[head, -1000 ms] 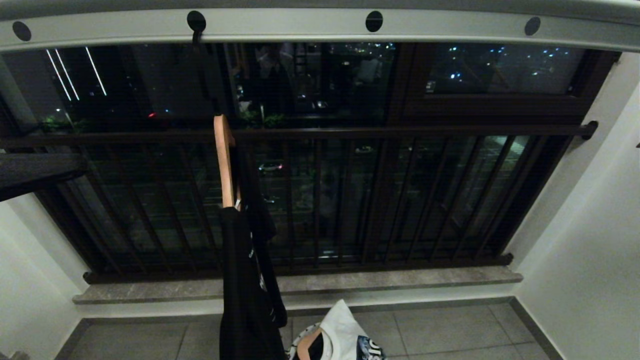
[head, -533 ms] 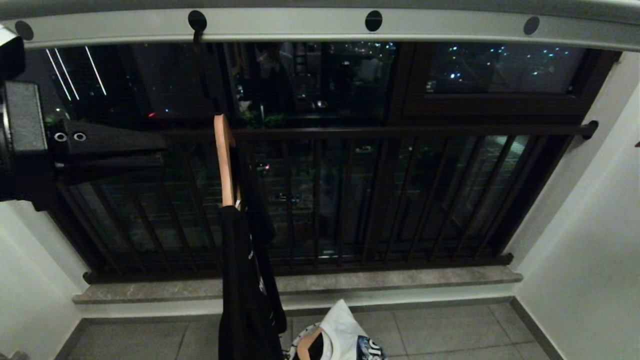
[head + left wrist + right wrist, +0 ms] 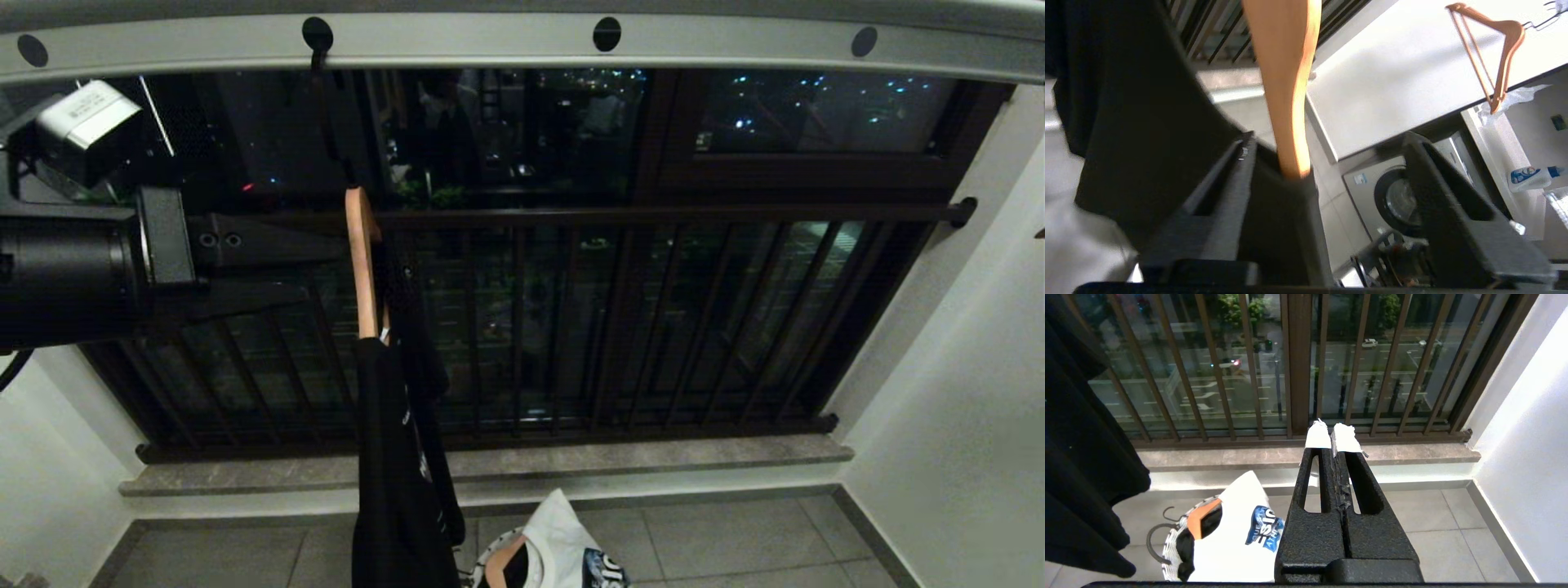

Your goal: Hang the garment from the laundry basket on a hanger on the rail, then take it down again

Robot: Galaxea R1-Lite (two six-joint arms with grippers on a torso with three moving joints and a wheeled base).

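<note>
A black garment [image 3: 400, 474] hangs on a wooden hanger [image 3: 361, 261] whose dark hook sits in a hole of the pale rail [image 3: 490, 41]. My left gripper [image 3: 326, 265] reaches in level from the left, right beside the hanger. In the left wrist view the left gripper [image 3: 1331, 139] is open, with the hanger's wooden arm [image 3: 1286, 81] and a fold of the garment [image 3: 1147, 122] between its fingers, close to one of them. The laundry basket [image 3: 1167, 543] stands on the floor below with a white printed shirt [image 3: 1237, 535] in it. My right gripper [image 3: 1333, 437] is shut and empty, well above the floor.
A dark window grille [image 3: 653, 327] and a stone sill [image 3: 653, 457] stand behind the rail, with a white wall [image 3: 963, 408] on the right. The left wrist view shows a second wooden hanger [image 3: 1490, 53] on a wall, a washing machine [image 3: 1396, 196] and a bottle [image 3: 1531, 177].
My left arm has swung in from the left edge up to the hanger, and its gripper has opened. The hanger and garment hang as before.
</note>
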